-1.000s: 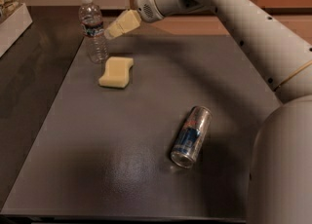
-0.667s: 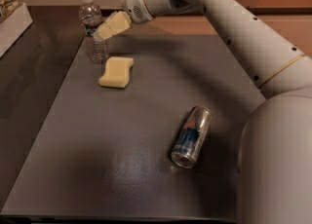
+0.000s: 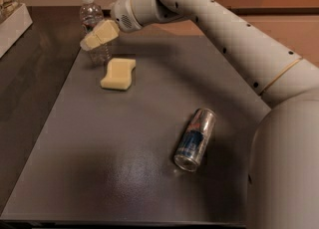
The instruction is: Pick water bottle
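The water bottle (image 3: 90,17), clear and ribbed with a white cap, stands upright at the table's far left corner. My gripper (image 3: 92,39) is at the bottle's middle and overlaps it in this view, hiding part of the bottle's body. The arm reaches in from the right, across the table's back. The bottle's base shows just below the gripper, resting on the table.
A yellow sponge (image 3: 118,73) lies just in front of the bottle. A silver-and-blue can (image 3: 195,138) lies on its side at centre right. The dark grey table (image 3: 124,163) drops off at the left edge. A white box (image 3: 12,21) sits at far left.
My gripper has moved left, from beside the bottle's right side to overlapping its middle. The bottle, sponge and can have not moved.
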Action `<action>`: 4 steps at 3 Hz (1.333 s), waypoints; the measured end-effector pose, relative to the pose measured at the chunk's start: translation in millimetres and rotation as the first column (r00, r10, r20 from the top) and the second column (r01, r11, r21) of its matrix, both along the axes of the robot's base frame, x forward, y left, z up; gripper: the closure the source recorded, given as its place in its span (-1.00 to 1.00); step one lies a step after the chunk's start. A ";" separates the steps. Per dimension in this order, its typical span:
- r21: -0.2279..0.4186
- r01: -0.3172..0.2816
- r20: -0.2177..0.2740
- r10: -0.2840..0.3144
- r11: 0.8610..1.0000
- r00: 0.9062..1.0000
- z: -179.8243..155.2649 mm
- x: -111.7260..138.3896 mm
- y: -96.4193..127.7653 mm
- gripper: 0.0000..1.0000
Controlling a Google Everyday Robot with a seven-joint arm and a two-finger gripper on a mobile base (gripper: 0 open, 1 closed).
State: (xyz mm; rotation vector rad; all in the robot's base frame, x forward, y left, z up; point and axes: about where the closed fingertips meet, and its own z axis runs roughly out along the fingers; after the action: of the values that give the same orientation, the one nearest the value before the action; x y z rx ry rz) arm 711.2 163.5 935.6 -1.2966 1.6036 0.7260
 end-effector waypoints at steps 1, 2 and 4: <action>0.028 0.019 0.007 -0.019 0.999 1.000 -2.5 3.6 17.9 -1.00; 0.054 0.045 -0.002 -0.044 0.998 0.999 -1.3 13.2 28.4 -0.66; 0.087 0.079 -0.025 -0.077 0.993 0.997 3.9 16.9 25.5 0.28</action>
State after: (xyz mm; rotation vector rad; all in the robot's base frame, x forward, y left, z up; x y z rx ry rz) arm 728.1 189.0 939.6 -1.1601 1.6126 0.7559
